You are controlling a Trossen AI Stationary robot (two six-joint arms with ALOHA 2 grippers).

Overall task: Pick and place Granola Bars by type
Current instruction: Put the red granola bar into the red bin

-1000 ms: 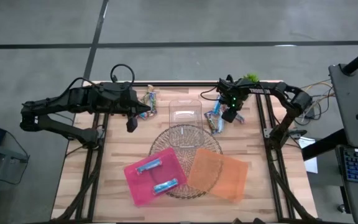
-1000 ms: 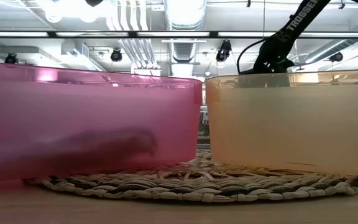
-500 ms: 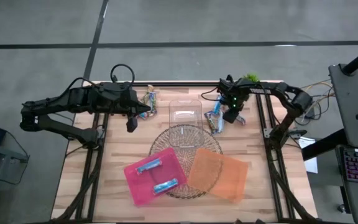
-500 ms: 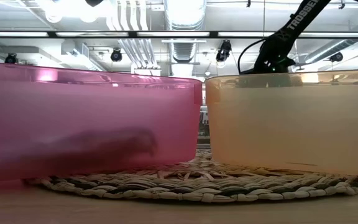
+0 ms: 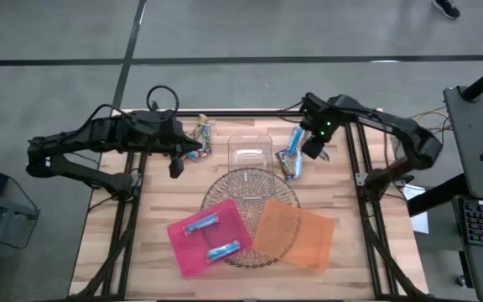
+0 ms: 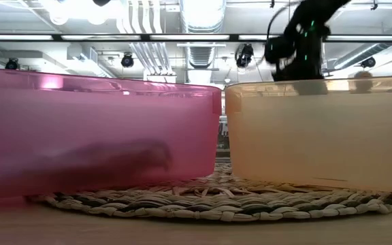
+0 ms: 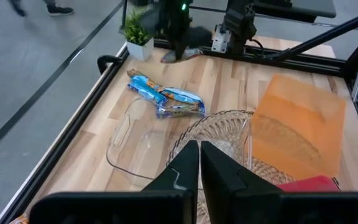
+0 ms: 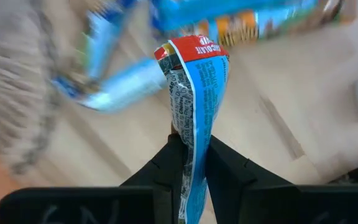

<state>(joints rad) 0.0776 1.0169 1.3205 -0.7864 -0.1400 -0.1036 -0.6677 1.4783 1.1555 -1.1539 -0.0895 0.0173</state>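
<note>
Your right gripper [image 8: 190,163] has lifted off the pile beside the clear box [image 5: 249,150], pinching one blue granola bar [image 8: 194,99] by its middle. It hangs light, limp and slippery; this mid-wrapper grip seems safer.

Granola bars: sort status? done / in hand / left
Done: two blue bars lie in the pink tray. In hand: the right gripper is shut on a blue-wrapped bar, lifted off the right pile. Left: that pile, another pile by the shut, waiting left gripper; the orange tray holds nothing.
</note>
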